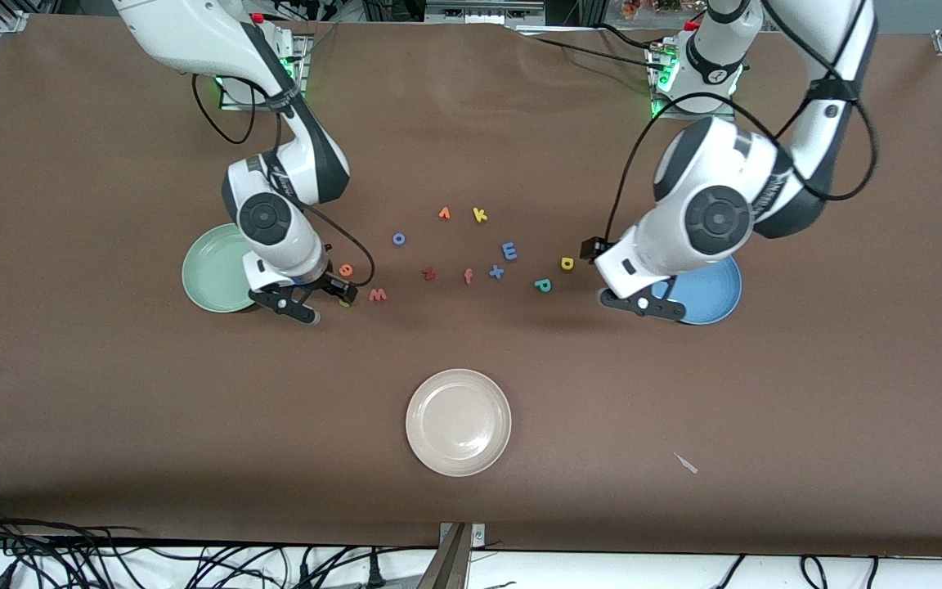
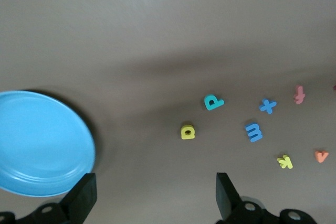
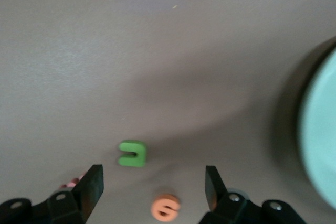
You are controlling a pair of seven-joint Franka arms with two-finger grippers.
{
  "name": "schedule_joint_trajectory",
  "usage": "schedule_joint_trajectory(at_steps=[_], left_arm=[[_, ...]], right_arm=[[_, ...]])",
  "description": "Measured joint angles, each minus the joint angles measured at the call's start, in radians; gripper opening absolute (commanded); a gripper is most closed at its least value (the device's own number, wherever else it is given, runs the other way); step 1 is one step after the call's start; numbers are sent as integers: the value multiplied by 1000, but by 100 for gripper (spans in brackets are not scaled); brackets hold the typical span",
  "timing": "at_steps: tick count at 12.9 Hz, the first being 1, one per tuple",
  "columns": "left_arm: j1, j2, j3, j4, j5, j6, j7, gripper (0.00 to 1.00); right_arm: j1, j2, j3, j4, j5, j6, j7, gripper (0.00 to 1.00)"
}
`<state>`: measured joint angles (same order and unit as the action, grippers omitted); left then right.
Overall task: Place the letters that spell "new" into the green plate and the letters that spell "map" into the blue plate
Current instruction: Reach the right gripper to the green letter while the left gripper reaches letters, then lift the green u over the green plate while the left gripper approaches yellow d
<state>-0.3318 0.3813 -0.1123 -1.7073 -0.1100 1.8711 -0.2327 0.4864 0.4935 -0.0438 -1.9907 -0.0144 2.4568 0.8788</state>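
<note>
- We see the right tool low over the worktop just beside the green plate, its fingers spread with nothing between them; in the right wrist view they stand either side of the green "n" and the orange "e", which lie in the gap's line but ahead of the tips.
- The pink-red "w" lies flat on the worktop just beside that tool, toward the left arm's end.
- We see the left tool over the rim of the blue plate, released and empty; this arm is on the move.
- The yellow "a", teal "p" and blue "m" lie near that plate, all still on the worktop; both plates are empty.
- We judge the letters featherlight, soft foam, thin and flat: they will squash rather than break, and could stick to a pad or flip out. We would pinch each across its outer edges, tips pressed to the worktop.
- The front view barely shows the "n", mostly hidden at the right tool; the right wrist view shows it whole.
- The left wrist view reads the "m", "a" and "p" clearly apart from the blue "x".
</note>
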Motion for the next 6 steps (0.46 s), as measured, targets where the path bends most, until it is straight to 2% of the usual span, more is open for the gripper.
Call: schedule_joint_trajectory(at_steps=[2, 3, 4, 6], left_arm=[[-16, -15, -15, -98, 0, 115, -46, 99], [-18, -20, -27, -151, 0, 202, -68, 95], [-20, -23, -38, -210, 0, 299, -77, 86], [-22, -23, -52, -313, 0, 445, -83, 86]], right_arm=[[9, 29, 0, 0, 0, 51, 28, 69], [9, 34, -2, 0, 0, 58, 29, 69], [9, 39, -3, 0, 0, 62, 30, 69], [8, 50, -5, 0, 0, 85, 30, 68]])
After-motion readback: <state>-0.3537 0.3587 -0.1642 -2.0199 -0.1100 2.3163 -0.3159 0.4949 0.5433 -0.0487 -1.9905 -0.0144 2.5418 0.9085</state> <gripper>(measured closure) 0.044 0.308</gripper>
